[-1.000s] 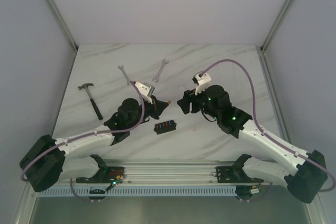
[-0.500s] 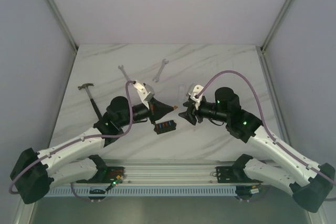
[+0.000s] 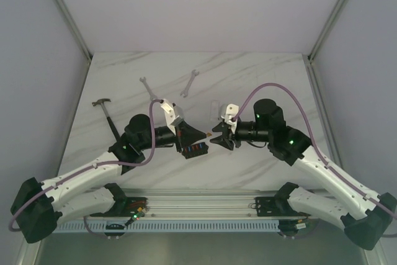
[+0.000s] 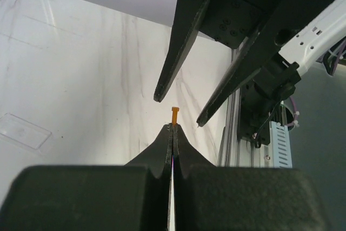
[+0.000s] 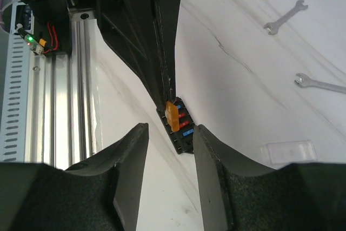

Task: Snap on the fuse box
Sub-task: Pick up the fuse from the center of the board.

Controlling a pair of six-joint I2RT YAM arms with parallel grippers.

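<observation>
From above, the two arms meet nose to nose over the marble table (image 3: 260,79), about midway between its left and right edges and closer to the near edge than the far one. The left gripper (image 3: 203,133) is pinched shut, the right gripper (image 3: 215,136) faces it with its jaws apart. The fuse box (image 3: 197,149) lies flat on the table well below the left gripper's tip, red and blue fuses showing inside. A clear cover (image 3: 215,106) lies flat behind the grippers. A hammer (image 3: 107,116) lies near the left edge, and two wrenches (image 3: 147,87) (image 3: 190,82) lie toward the far edge.

From the left wrist, the left gripper (image 4: 173,128) is clamped tight on a small orange fuse (image 4: 174,115) that sticks out past the tips. The right gripper's fingers (image 4: 184,41) hang spread to either side of that fuse, not touching it. The clear cover (image 4: 24,131) lies off at the left.

From the right wrist, the right gripper's own fingers (image 5: 132,155) stand apart with nothing between them. Beyond them the left gripper (image 5: 166,93) holds the orange fuse (image 5: 172,113) high in the air, with the fuse box (image 5: 181,140) far below in the background.
</observation>
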